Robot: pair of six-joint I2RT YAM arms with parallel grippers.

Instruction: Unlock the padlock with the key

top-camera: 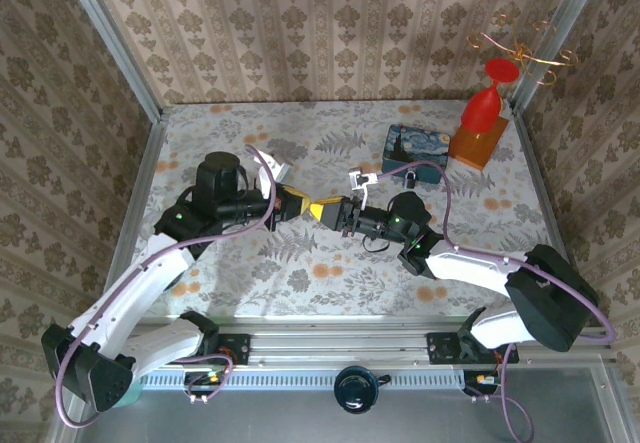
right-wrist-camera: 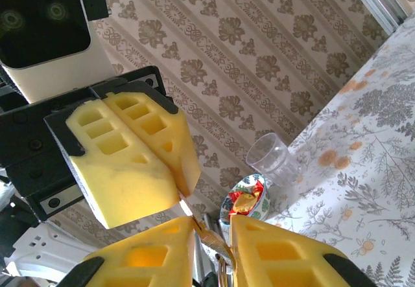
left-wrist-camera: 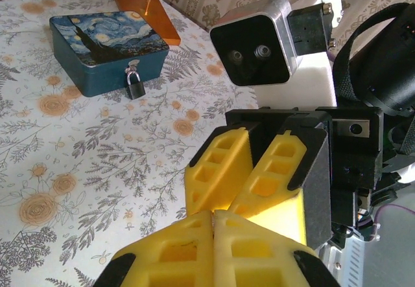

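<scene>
Hanging on closed blue tin [left-wrist-camera: 104, 37], padlock [left-wrist-camera: 135, 87], left pincer [left-wrist-camera: 214, 216] pinching key [right-wrist-camera: 218, 248], right pincer [right-wrist-camera: 213, 225] spread

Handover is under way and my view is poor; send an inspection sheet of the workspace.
Surface: floral tablecloth, flat.
Job's things: padlock hangs on the hasp of the blue tin; key between the two grippers' tips.
Clutter: orange block and red goblet shape beside the tin; clear cup and small bowl at the table edge.
Grippers: left gripper shut on the key; right gripper with jaws slightly apart around it.
Cables: purple cable along each arm.
Surroundings: patterned wallpaper walls.
</scene>
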